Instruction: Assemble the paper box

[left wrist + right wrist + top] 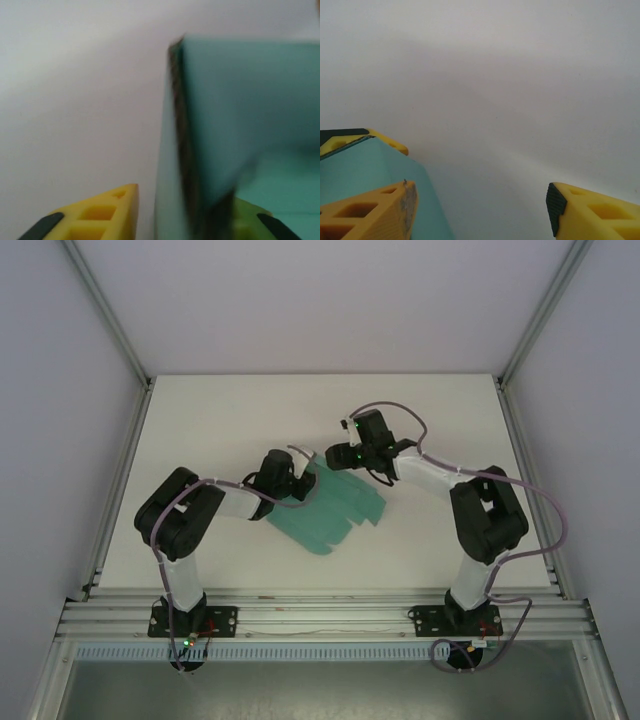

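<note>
Nearest you, the left gripper [304,483] sits at the left side of the paper box [340,510]. Its two yellow fingers [105,217] stand a little way apart. A teal wall of the box stands up between them. There is a bare gap beside one finger, so they are not squeezing the box. The rest of the box lies flat on the white table [200,440], between your two grippers. At the far edge of the box is the right gripper [340,462]. Its fingers [590,210] are spread wide, with a corner of the box beside one of them.
</note>
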